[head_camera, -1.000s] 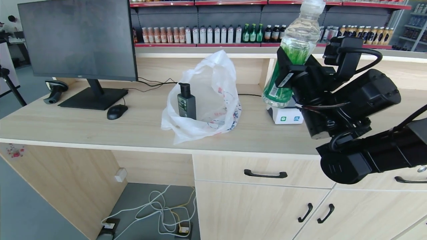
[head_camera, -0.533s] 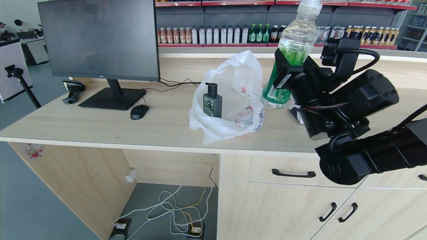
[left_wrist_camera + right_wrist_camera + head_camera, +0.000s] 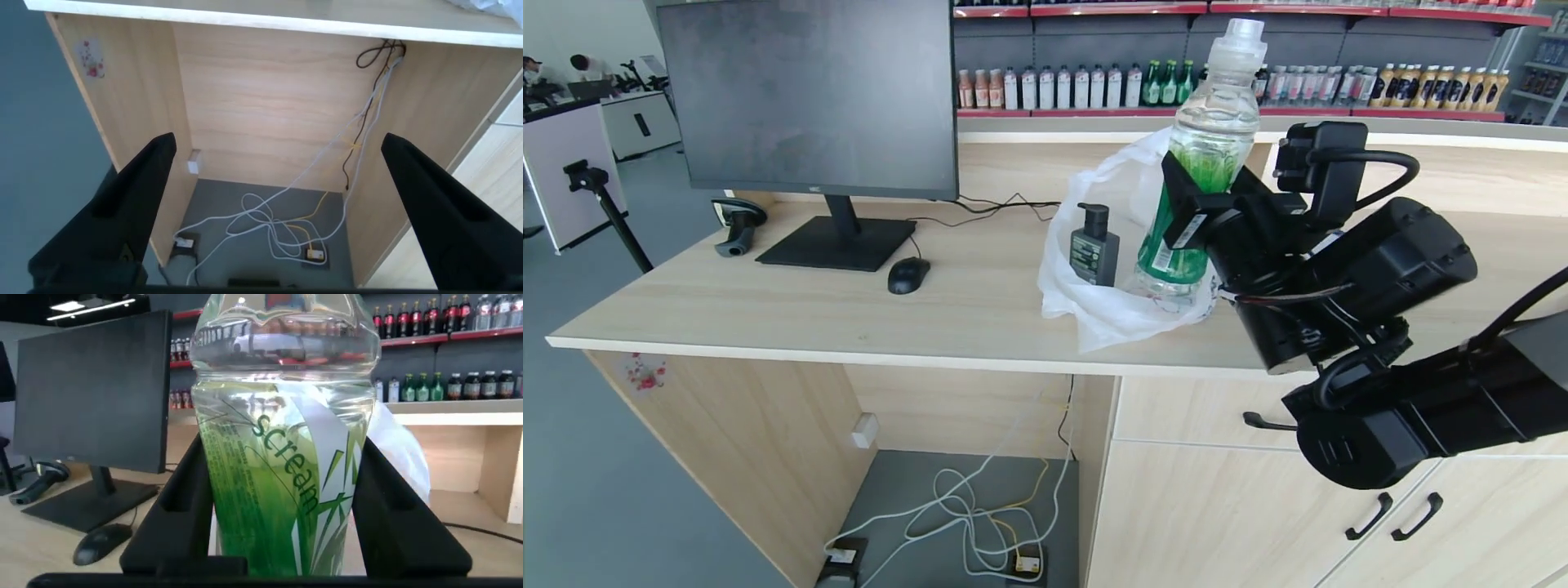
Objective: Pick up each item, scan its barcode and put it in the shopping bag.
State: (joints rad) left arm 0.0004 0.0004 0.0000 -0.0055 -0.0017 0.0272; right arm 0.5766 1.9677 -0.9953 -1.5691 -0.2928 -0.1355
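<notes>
Right jaws: clenched on the green bottle, gripping it around the label at mid-body, one finger on each side.
Left jaws: released and holding nothing. They hang low, facing the open bay under the tabletop where cables lie.
Bottle location: held up, leaning slightly, at the right side of the shopping bag. Its base is at the level of the bag's mouth, just right of the dark pump bottle standing inside. I cannot tell whether the base has passed the rim.
Risk, tipping: a tall bottle let go from this height would likely fall over. It could knock down the pump bottle beside it.
Risk, bag: the thin plastic is limp and nothing holds it. The base could catch the rim, folding the mouth shut or dragging the bag.
Risk, edge: the bag's near fold lies close to the tabletop's near edge. A push that way could send it and its contents off.
Risk, slip: the body is smooth and round, so it could turn or slide in the jaws.
Risk, scan: the scanner stands far left, well apart. Whether the barcode was scanned cannot be confirmed.
Bottle appearance: clear plastic with a pale cap and see-through shoulder. A green leaf-patterned sleeve covers the lower part, and a white barcode panel sits low on its left face.
</notes>
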